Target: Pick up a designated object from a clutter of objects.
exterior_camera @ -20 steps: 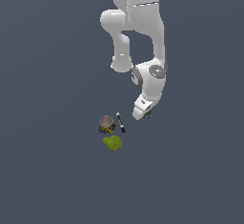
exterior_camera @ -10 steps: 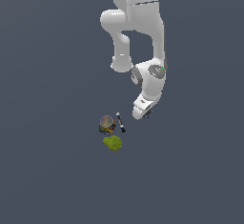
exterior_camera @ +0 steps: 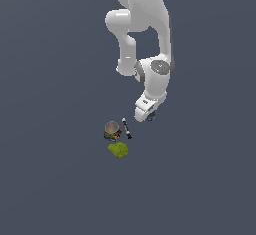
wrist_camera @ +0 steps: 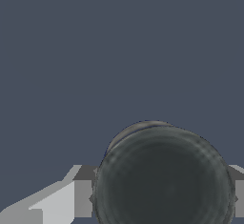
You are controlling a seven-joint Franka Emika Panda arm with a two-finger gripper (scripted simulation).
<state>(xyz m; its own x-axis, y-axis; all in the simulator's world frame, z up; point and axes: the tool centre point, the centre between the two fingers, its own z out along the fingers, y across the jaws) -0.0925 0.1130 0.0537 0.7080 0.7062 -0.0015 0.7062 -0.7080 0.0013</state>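
Note:
The designated object (wrist_camera: 164,180), a dark grey-black round thing, fills the space between my gripper's two fingers in the wrist view. One grey finger pad (wrist_camera: 83,198) lies against one side of it and the other pad against the opposite side. In the exterior view my gripper (exterior_camera: 148,115) hangs low, with a small dark bluish bit (exterior_camera: 150,117) showing at its tip. The rest of the clutter lies just to the exterior view's left: a thin black-and-white stick (exterior_camera: 127,128), a multicoloured cup (exterior_camera: 112,130) and a yellow-green lump (exterior_camera: 118,150).
The white arm (exterior_camera: 145,19) comes down from the top of the exterior view. The stick is the nearest thing to the gripper, a short way to the exterior view's left. The floor is plain dark grey-blue.
The arm has moved a little up and to the exterior view's left. The gripper stays low beside the stick, and the cup, stick and lump lie where they were.

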